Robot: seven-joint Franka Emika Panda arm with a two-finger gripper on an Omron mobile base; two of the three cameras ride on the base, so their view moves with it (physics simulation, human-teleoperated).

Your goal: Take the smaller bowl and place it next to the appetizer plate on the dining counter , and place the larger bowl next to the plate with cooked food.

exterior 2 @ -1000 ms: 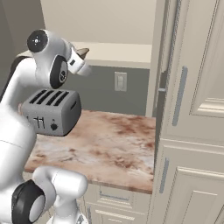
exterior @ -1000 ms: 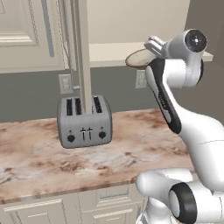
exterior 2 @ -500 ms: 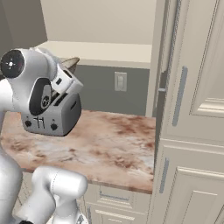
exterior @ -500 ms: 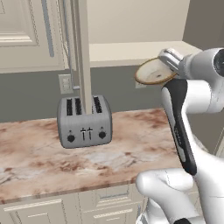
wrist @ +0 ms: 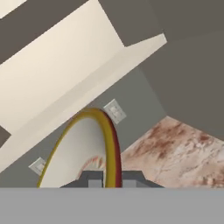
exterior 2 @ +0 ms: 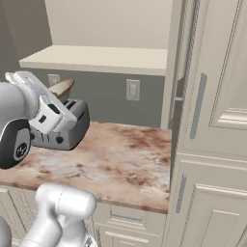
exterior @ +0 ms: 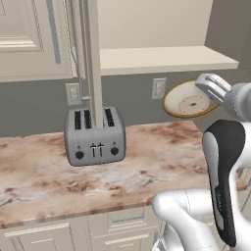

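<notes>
Tool (exterior: 208, 93) clamped on bowl (exterior: 188, 99) rim, bowl tilted on edge, held well above table (exterior: 147, 152), right of toaster (exterior: 94, 135).

Even, diffuse rendered lighting throughout; no glare or blur. No distinct shadow lies beneath the toaster (exterior: 94, 136) on the counter (exterior: 44, 181). The grey wall (exterior 2: 108, 99) under the shelf (exterior 2: 96, 58) appears dim. Edges stay sharp, undistorted.

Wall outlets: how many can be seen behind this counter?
2. One outlet sits on the grey wall left of the toaster; the other outlet is to its right, beside the held bowl. The arm may hide others.
</notes>
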